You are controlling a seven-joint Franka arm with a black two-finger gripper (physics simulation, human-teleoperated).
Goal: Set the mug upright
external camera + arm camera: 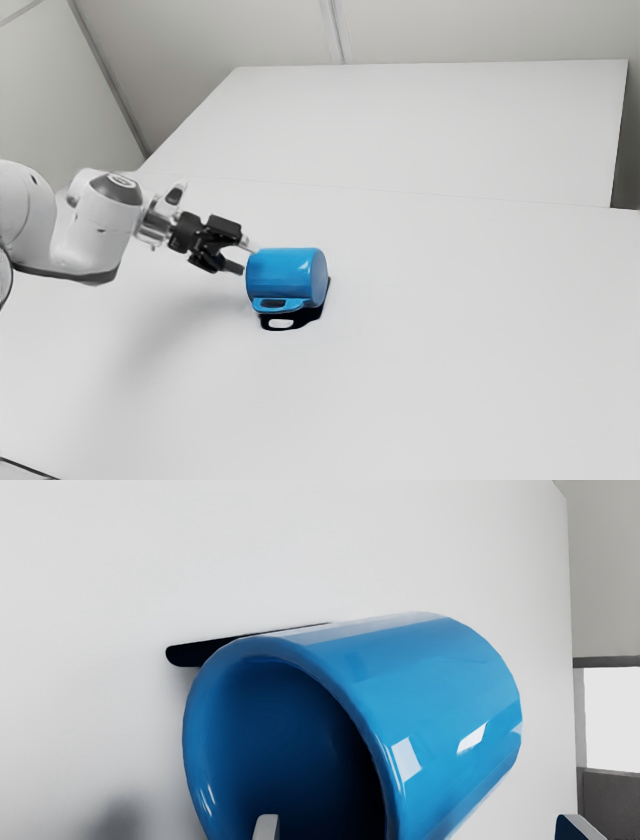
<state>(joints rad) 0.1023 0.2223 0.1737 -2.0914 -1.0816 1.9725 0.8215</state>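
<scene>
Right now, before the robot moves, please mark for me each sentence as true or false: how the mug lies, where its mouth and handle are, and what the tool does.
1. The mug lies on its side. True.
2. Its mouth points away from the arm. False: the mouth faces toward the arm.
3. The tool is open. True.
4. In the exterior view, the handle is on top of the mug. False: the handle is low on the side nearer the camera.
</scene>
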